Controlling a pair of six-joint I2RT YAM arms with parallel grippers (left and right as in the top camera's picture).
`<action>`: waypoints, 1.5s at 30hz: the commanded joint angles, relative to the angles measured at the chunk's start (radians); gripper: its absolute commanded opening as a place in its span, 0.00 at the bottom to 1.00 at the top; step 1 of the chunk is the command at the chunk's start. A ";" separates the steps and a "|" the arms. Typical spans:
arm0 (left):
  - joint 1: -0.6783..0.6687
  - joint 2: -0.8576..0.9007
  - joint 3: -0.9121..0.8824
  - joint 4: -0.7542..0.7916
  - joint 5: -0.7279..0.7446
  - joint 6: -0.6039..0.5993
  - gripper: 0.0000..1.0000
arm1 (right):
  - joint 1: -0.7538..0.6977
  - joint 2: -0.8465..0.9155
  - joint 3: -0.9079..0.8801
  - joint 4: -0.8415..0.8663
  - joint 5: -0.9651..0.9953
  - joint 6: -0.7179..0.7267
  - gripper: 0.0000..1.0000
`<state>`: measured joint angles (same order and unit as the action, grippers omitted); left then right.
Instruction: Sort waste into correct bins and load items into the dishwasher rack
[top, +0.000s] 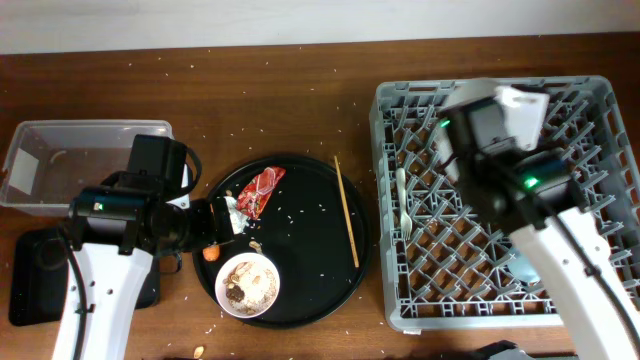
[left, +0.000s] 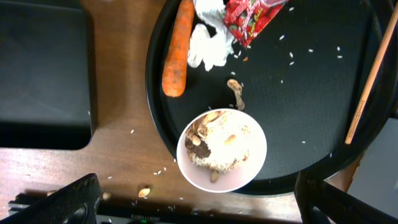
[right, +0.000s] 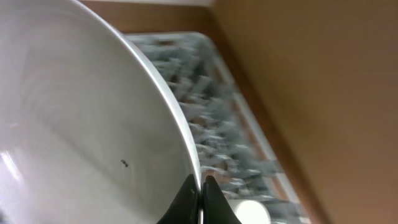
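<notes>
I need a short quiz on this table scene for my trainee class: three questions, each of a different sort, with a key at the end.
1. True or false: the chopstick lies in the dishwasher rack.
2. What does the right tool grip by the rim? A) a blue cup B) the plate C) a white cup
3. Fill the gap: the left tool, over the bowl of food scraps, is ____ (open or shut).

Key: 1 false, it lies on the round black tray; 2 B; 3 open.
</notes>
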<state>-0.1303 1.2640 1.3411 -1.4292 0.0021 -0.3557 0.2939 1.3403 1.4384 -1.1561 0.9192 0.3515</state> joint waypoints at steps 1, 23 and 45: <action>0.005 -0.014 0.019 -0.001 -0.010 0.013 0.99 | -0.157 0.057 0.011 0.062 0.080 -0.169 0.04; 0.005 -0.014 0.019 -0.001 -0.010 0.013 0.99 | 0.285 -0.130 -0.019 0.003 -0.785 0.060 0.48; 0.005 -0.014 0.019 -0.001 -0.010 0.013 0.99 | 0.367 0.645 -0.105 0.290 -0.835 0.230 0.05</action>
<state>-0.1303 1.2617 1.3430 -1.4292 -0.0010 -0.3557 0.6586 1.9789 1.3312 -0.8658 0.0872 0.5873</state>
